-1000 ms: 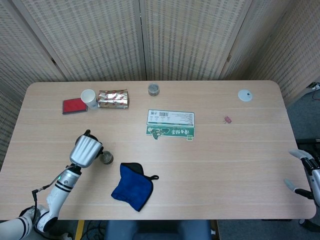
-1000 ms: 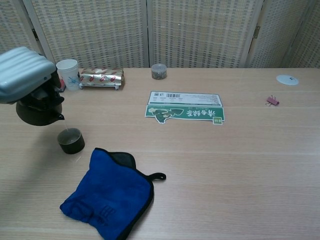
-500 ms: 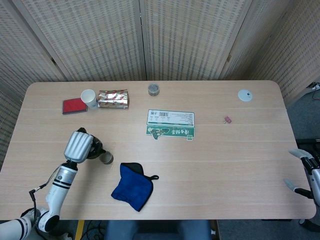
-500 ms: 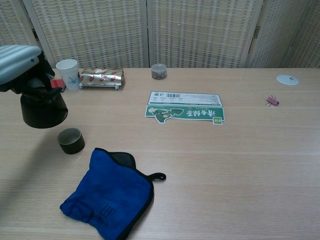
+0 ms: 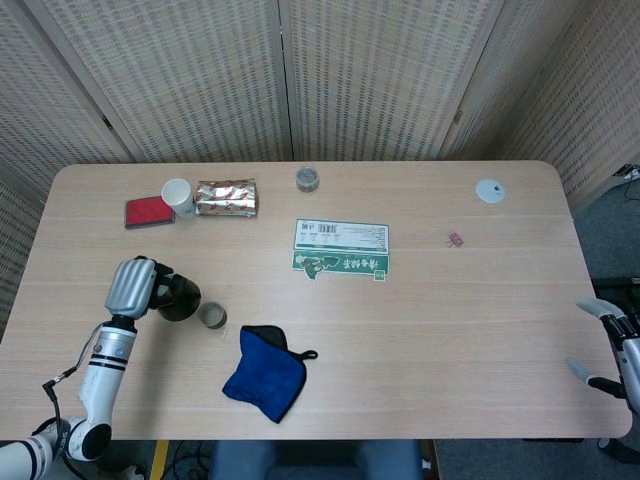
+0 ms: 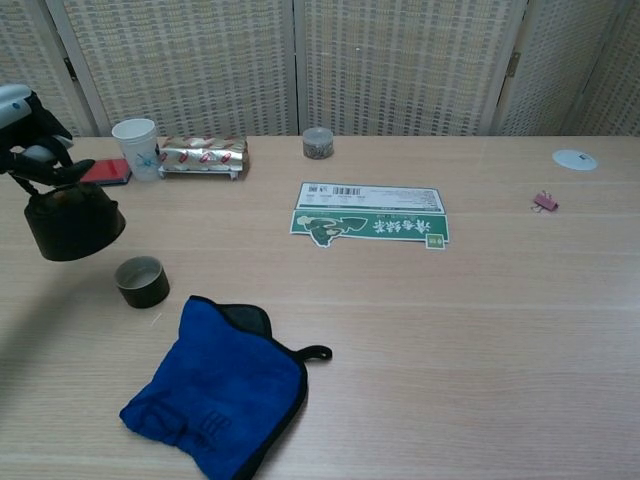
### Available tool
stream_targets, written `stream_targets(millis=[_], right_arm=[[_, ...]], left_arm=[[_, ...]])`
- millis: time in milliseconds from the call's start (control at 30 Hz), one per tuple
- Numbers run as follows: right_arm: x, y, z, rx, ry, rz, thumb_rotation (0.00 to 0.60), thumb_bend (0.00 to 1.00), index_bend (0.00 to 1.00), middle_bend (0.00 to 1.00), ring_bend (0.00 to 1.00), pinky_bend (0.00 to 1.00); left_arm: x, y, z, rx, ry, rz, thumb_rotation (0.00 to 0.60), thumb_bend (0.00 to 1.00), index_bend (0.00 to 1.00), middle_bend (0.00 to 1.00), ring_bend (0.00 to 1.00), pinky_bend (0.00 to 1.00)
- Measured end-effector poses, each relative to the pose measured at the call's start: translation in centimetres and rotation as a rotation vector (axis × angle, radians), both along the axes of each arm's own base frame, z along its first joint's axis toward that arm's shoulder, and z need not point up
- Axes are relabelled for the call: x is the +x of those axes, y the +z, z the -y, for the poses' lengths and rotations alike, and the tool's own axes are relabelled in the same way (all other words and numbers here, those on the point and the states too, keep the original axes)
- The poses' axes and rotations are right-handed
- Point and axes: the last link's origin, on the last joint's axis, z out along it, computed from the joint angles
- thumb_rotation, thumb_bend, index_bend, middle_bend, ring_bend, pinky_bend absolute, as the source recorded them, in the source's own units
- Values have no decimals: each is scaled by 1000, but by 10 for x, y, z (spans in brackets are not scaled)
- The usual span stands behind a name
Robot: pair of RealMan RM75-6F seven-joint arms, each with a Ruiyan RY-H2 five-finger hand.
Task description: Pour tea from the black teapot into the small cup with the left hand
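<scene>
My left hand (image 5: 131, 286) (image 6: 22, 130) grips the handle of the black teapot (image 5: 178, 298) (image 6: 73, 222) at the table's left side. The pot is upright and held in the air well above the wood. The small dark cup (image 5: 212, 316) (image 6: 141, 281) stands just right of the pot, apart from it. My right hand (image 5: 612, 345) hangs off the table's right edge with fingers spread and nothing in it; only the head view shows it.
A blue cloth (image 5: 265, 372) (image 6: 218, 388) lies right of the cup near the front edge. A white paper cup (image 5: 179, 197), a red pad (image 5: 148, 211) and a foil pack (image 5: 226, 197) sit at the back left. A green card (image 5: 341, 249) lies mid-table.
The teapot has gone from tilted over the cup, with a thin stream falling, to upright. My left hand has carried it leftwards and up, away from the cup. The right hand is still.
</scene>
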Motion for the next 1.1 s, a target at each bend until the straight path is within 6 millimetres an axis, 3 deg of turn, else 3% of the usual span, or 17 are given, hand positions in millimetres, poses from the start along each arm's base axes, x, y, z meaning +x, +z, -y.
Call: stream_targets(millis=[267,567,1100], right_arm=[[2,-1,1,3,3,-3,600,116,238,238,152,177],[4,-2,2,6,3,-4,600,116,238,238,152,177],[1,-4,6,15,-5,-5,600,115,238,238,153,177]], left_arm=[[-22,7,-4,-9,102,58,389,380,1000,1000,929,458],[-40,12,-10,4,155,52,254,280,1000,1000,927,458],[-66,5,-17,6,183,-98,231,260,1000,1000,866,458]])
